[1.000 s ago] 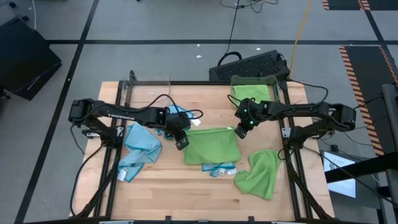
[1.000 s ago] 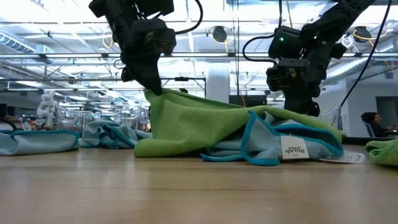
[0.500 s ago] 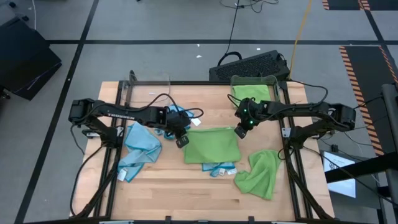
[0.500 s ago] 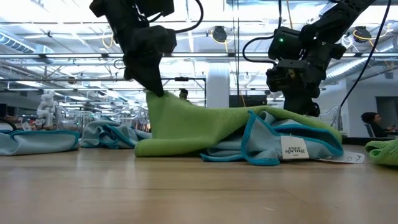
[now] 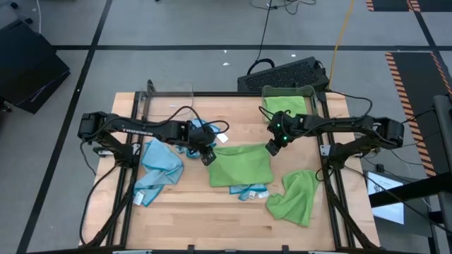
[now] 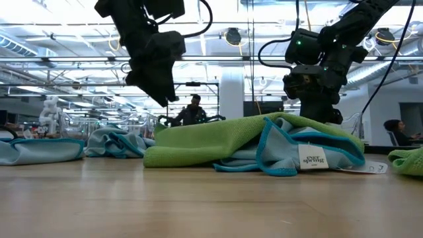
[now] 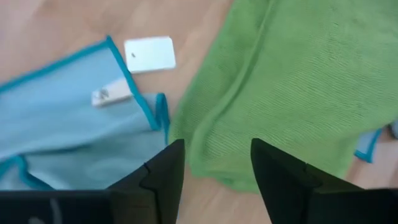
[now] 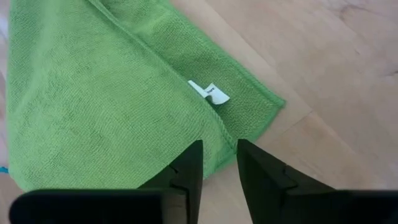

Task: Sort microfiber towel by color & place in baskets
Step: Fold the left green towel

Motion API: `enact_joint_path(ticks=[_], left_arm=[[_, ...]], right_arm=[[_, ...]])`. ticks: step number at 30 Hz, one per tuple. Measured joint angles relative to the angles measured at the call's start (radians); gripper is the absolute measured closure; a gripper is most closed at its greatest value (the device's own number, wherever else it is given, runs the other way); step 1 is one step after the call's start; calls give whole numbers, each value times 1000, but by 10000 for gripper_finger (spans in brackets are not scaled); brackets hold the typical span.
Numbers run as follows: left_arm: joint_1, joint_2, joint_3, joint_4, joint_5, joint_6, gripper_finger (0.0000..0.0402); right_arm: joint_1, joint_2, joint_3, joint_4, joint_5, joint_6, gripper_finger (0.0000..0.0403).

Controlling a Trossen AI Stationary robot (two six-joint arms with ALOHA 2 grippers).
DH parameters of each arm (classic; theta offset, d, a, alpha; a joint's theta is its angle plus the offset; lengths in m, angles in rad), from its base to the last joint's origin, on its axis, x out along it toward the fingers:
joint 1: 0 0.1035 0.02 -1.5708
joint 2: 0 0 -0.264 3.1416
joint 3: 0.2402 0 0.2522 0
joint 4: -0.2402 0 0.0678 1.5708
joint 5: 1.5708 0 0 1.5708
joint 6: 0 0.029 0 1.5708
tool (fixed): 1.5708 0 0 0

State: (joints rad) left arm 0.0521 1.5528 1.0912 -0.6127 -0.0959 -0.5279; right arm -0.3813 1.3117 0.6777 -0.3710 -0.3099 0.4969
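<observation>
A folded green towel [image 5: 240,166] lies flat on the table's middle, over a blue towel [image 5: 251,190] that sticks out at its near edge. My left gripper [image 5: 207,158] hangs open above the green towel's far left corner [image 7: 205,140], clear of it. Just over the towel's far right corner [image 8: 249,112], my right gripper [image 5: 270,148] stands with its fingers a little apart. One basket [image 5: 265,90] at the far right holds a green towel. The other basket [image 5: 169,91] stands at the far left.
A blue towel [image 5: 159,169] lies at the left and another [image 5: 201,129] behind my left gripper. A crumpled green towel [image 5: 295,197] lies at the near right. A white card [image 7: 150,55] sits on the wood. A large black object [image 5: 282,73] lies beyond the far edge.
My left gripper has opened and let go of the green towel's far left corner. That corner, held up as a peak before, has dropped and the towel now lies low and flat. Both arms have stayed in place.
</observation>
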Motion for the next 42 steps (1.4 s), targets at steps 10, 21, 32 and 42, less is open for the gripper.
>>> enact_joint_path(ticks=[10, 21, 32, 42], left_arm=[[69, -11, 1, -74, 177, -141, 213], [144, -10, 1, -50, 304, -45, 213], [137, 16, 1, -10, 357, 150, 213], [144, 168, 0, 19, 245, 264, 213]], right_arm=[[-31, -37, 0, -36, 60, 84, 307], [-62, -99, 6, -54, -68, 17, 325], [-49, -19, 5, 43, -142, -111, 399], [-51, 149, 5, 84, -158, -169, 401]])
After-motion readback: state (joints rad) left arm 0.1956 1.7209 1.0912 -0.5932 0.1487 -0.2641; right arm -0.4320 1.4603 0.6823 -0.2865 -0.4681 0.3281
